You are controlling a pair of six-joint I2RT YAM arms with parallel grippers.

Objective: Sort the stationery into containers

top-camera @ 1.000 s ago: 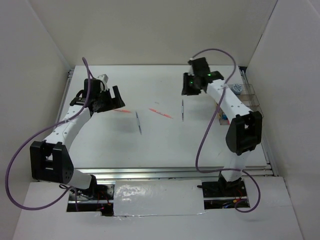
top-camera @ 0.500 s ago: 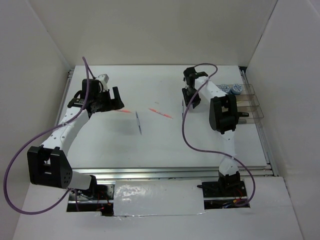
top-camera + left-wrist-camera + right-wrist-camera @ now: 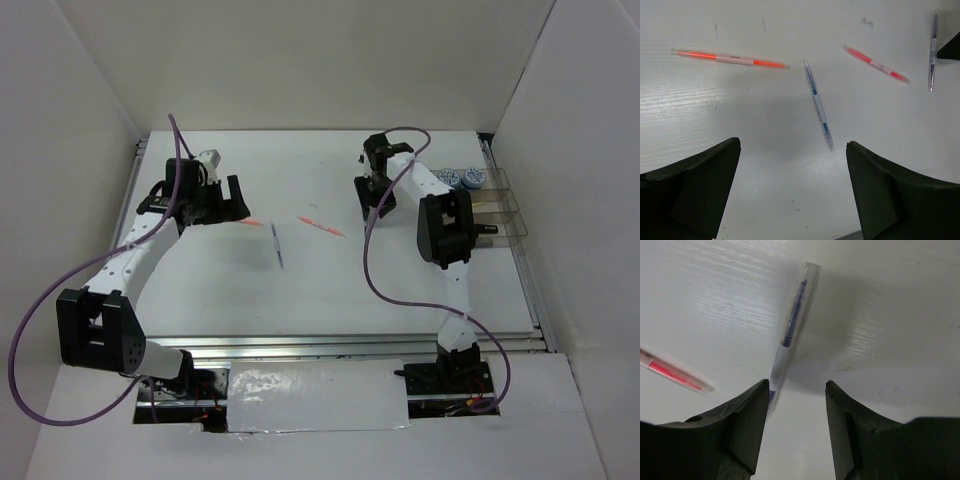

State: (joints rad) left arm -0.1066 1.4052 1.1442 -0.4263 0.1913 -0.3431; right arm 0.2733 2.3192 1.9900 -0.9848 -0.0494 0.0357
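stationery lies loose on a white table [image 3: 300, 290], four long pieces in all: two thin silver pens with blue print and two thin orange translucent sticks. from left to right they run first orange stick [image 3: 732, 59], first silver pen [image 3: 818, 106], second orange stick [image 3: 876, 64], second silver pen [image 3: 932, 50]. none touches another.

two round blue-white tape rolls [image 3: 472, 178] sit at the far end of one clear plastic organiser tray [image 3: 505, 205], which lies along the table's right edge, well apart from the pens and sticks. whether the rolls are inside a compartment or just beside the tray cannot be told.

the left gripper [image 3: 792, 146] hovers by the first orange stick with its black fingers spread wide and nothing between them.

the right gripper [image 3: 797, 385] is low over the second silver pen, fingers apart. the pen lies flat on the table, its near end just beside the left finger's [image 3: 747, 410] inner edge, with open space across to the other finger. from overhead this gripper hides the pen.

the right arm [image 3: 440, 225], white with black joints, is folded in front of the tray and covers part of its near left side. plain white walls close in the table on three sides.
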